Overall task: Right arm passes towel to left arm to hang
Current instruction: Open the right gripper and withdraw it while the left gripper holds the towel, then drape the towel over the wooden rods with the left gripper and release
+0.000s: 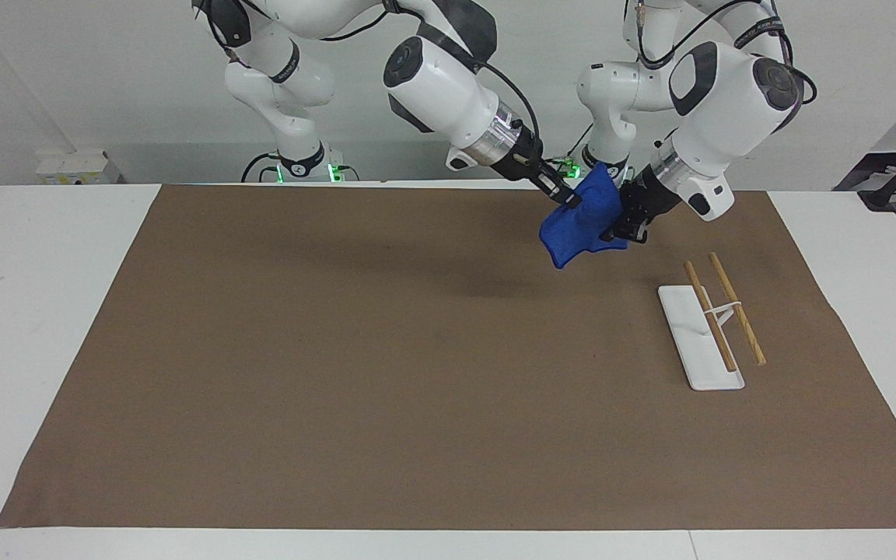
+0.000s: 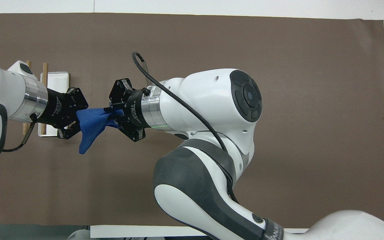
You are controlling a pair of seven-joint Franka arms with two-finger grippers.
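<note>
Two white jointed robot arms with dark grey panels are seen meeting in the air over the brown paper sheet [image 1: 386, 373] that covers most of the white table [image 1: 36, 311], at the left arm's end of it. A small royal-blue cloth towel [image 1: 582, 225] is held up between them, clear of the sheet, bunched at the top with one corner drooping down. The left gripper [image 1: 625, 231], black and two-fingered, is clamped fully shut on the edge of the towel that lies toward the left arm's end of the table. The right gripper [image 1: 570, 201], black on a silver wrist band, is set against the towel's opposite edge; its fingertips are seen touching the cloth, but whether they are pinching it or parted just off it cannot be told. In the overhead view the two grippers are pointed at each other with the towel [image 2: 91, 125] stretched between them, the left gripper [image 2: 77, 117] partly covering the rack. A flat white rectangular base tray [image 1: 685, 327] carrying a white bracket with two light wooden rods [image 1: 736, 307] is stood on the sheet just beside the hanging towel, farther from the robots and toward the left arm's end. Nothing is draped on the rods or laid on the tray.
</note>
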